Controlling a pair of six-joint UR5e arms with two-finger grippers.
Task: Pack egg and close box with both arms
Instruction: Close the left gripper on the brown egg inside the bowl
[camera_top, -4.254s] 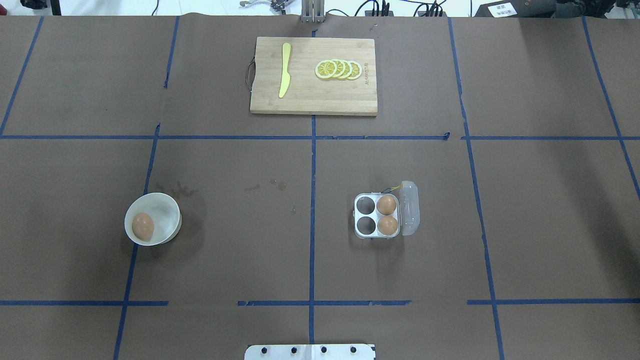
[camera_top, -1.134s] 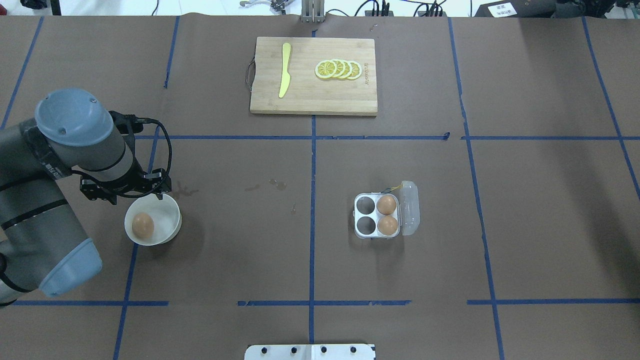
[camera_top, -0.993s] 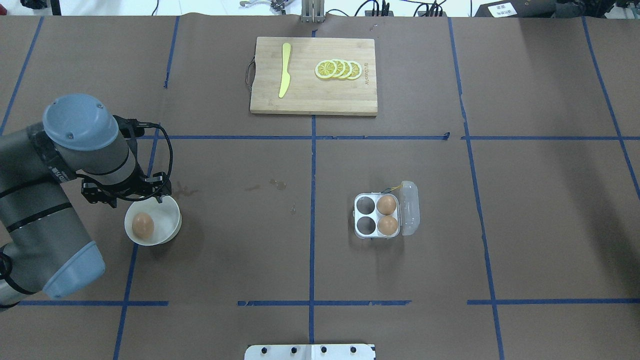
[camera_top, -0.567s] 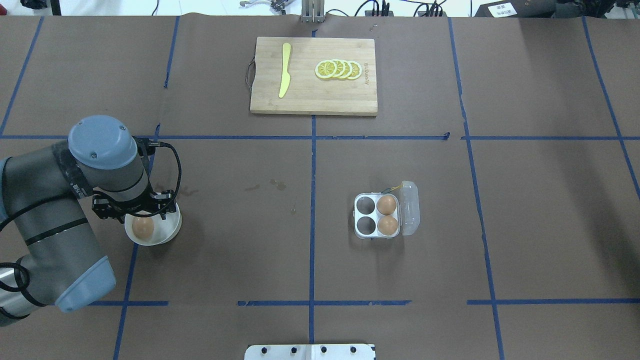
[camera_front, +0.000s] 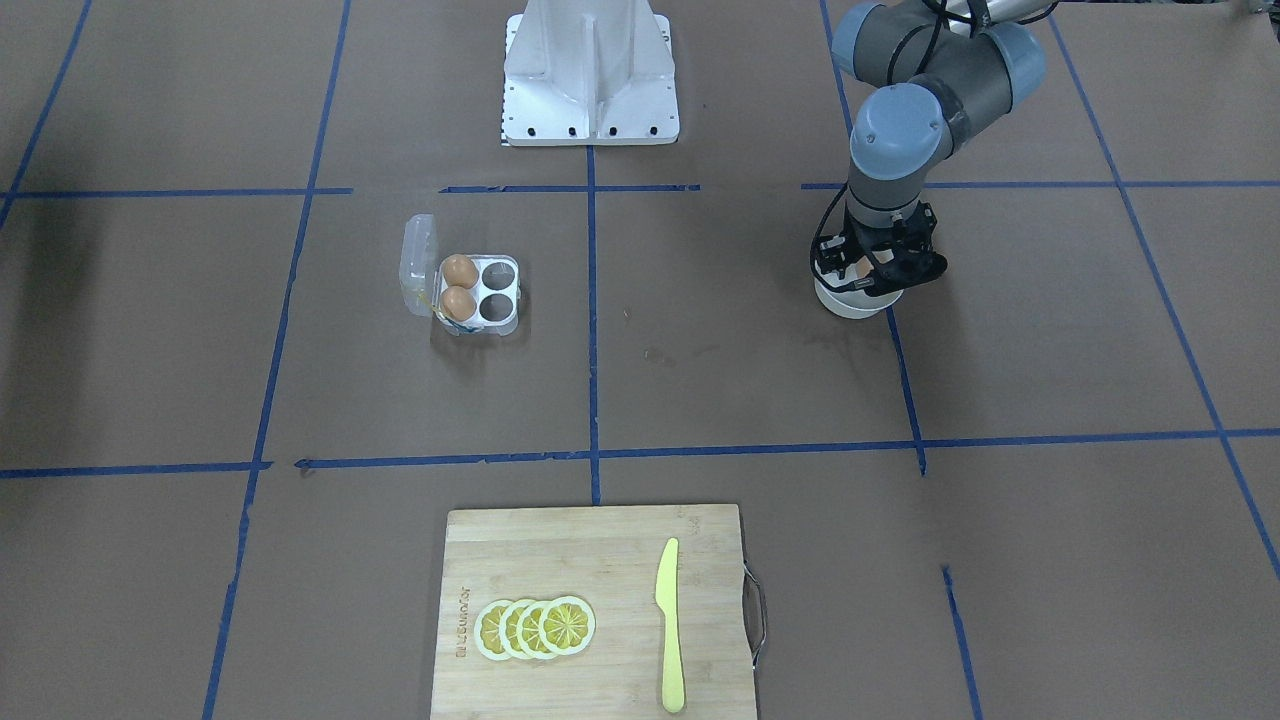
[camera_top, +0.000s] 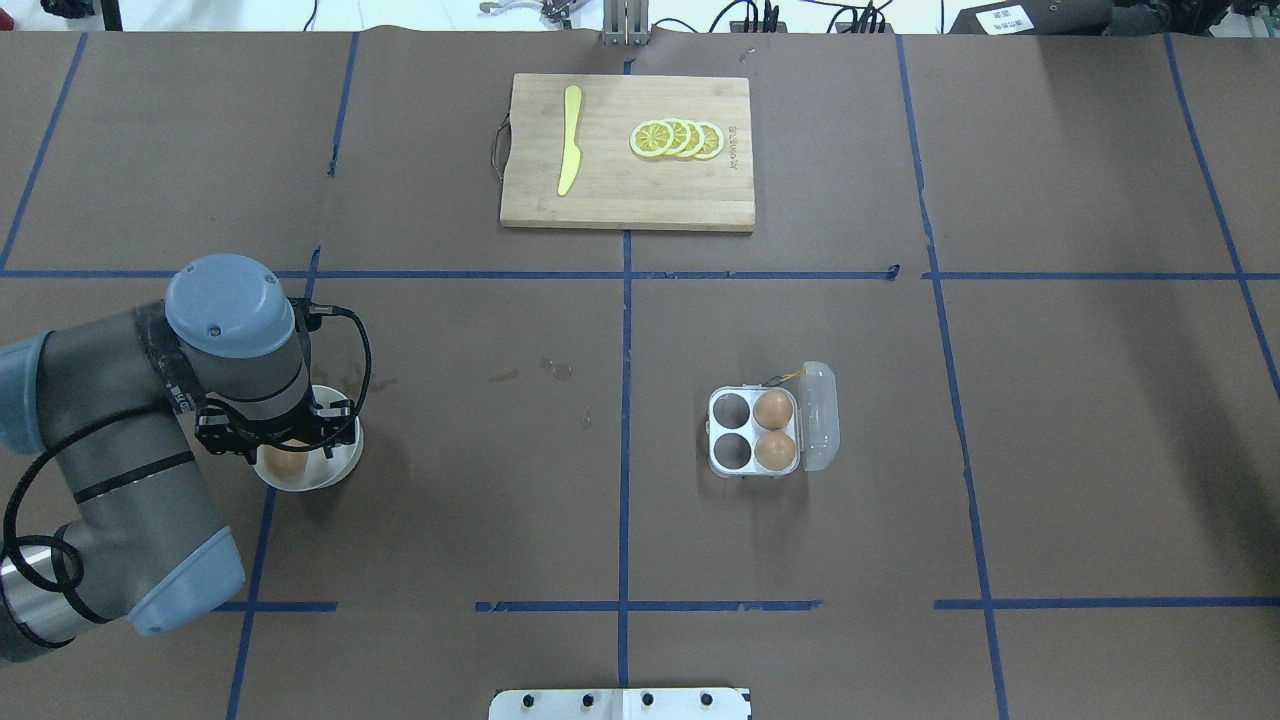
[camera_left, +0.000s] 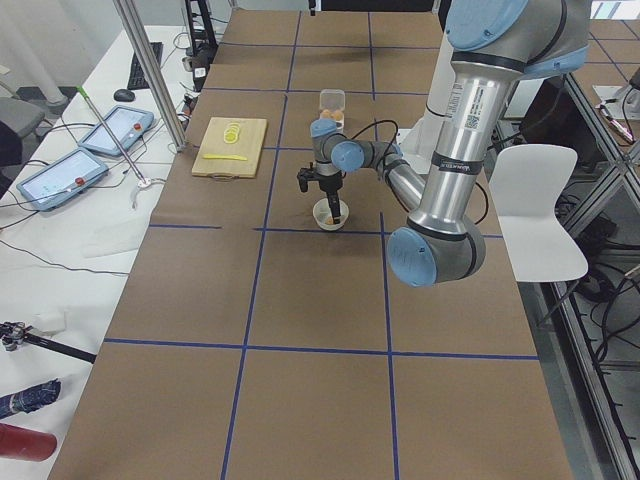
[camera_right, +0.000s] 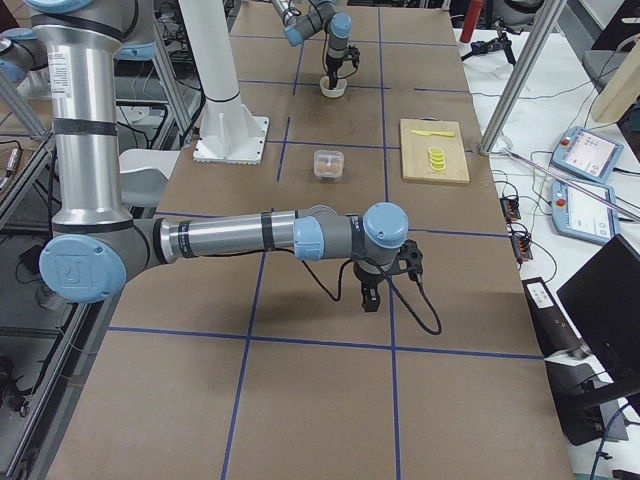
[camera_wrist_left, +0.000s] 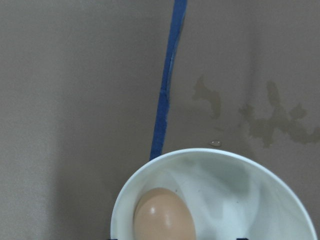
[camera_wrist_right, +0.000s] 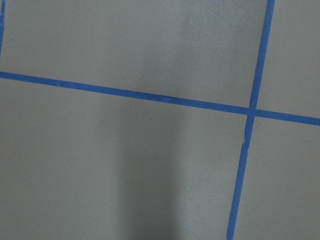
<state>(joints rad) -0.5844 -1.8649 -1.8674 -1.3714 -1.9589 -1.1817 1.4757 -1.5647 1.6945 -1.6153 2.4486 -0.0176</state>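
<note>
Your left gripper (camera_top: 283, 437) hangs right over the white bowl (camera_wrist_left: 260, 190) with its fingers spread apart, and the egg (camera_wrist_left: 164, 216) lies loose in the bowl just beneath them. The box (camera_top: 753, 432) sits well off to the right, its lid (camera_top: 820, 415) open, with two brown eggs (camera_top: 773, 410) in the cells beside the lid. Your right gripper (camera_right: 368, 297) hangs above the table with its jaws open

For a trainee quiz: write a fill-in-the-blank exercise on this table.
The box holds ___ eggs.
The loose egg lies in a white ___.
The box's lid stands ___.
On the cutting board, apart from the lemon slices, lies a yellow ___.
Missing: two; bowl; open; knife.
</note>
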